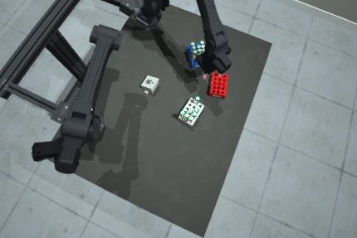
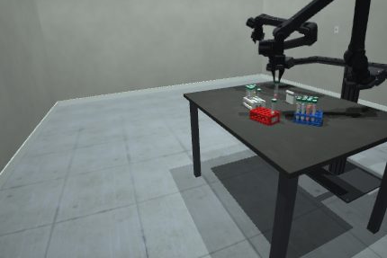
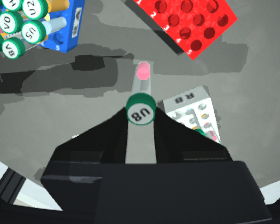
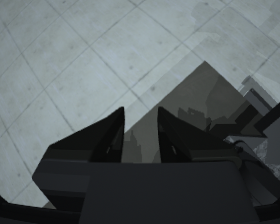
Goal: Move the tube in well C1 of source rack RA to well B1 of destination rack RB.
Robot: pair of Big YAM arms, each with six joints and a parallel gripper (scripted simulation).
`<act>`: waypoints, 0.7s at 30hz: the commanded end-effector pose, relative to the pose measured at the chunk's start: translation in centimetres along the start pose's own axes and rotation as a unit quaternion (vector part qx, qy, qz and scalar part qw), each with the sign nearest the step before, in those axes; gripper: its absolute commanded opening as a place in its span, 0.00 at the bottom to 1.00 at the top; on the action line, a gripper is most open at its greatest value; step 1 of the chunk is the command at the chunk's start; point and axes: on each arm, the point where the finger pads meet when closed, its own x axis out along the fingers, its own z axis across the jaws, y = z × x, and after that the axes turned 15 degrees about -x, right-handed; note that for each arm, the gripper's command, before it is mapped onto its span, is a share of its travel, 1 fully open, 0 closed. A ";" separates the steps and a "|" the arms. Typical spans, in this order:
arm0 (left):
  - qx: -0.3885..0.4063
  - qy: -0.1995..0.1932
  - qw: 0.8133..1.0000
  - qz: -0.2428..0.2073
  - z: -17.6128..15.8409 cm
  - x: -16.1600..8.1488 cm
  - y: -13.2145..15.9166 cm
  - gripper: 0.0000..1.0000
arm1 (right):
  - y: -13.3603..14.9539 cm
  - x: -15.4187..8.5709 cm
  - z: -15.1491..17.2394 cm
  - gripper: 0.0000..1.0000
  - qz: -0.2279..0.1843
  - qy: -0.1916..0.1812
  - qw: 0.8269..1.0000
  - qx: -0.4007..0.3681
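Tube transfer, seen from four viewpoints. We find the left gripper closed down to a narrow gap on a clear tube with a green cap marked U8 and pink contents at its foot. The tube hangs above the dark tabletop, outside every rack; we cannot tell from which well it came.

In the top view, we see its pink foot between the blue plastic rack, RA, and the red plastic rack. The white plastic rack, RB, rests near the red one. We note several green-capped tubes in both the blue and white racks. A small whitish box sits apart from all three racks.

The right gripper, well away from the racks, has its fingers partly open, and we observe nothing between them.
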 end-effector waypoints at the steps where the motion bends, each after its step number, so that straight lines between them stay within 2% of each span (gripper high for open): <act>1: 0.053 0.016 0.998 0.000 -1.0 -1.0 -0.4 0.00 | -1.0 -1.1 0.6 0.30 -0.011 -0.012 1.000 0.004; 4: 0.103 0.016 0.995 0.000 -1.0 -0.9 -0.3 0.00 | -1.0 -1.1 0.6 0.30 -0.011 -0.012 1.000 0.004; 6: 0.103 0.016 0.995 0.000 -1.0 -0.9 -0.3 0.00 | -1.0 -1.1 0.6 0.30 -0.011 -0.012 1.000 0.004; 11: 0.186 0.016 0.982 -0.001 -1.0 -0.9 -0.3 0.00 | -1.0 -1.1 0.6 0.30 -0.011 -0.012 1.000 0.004; 21: 0.346 0.016 0.938 -0.004 -1.0 -0.9 -0.3 0.00 | -1.0 -1.1 0.6 0.30 -0.011 -0.012 1.000 0.004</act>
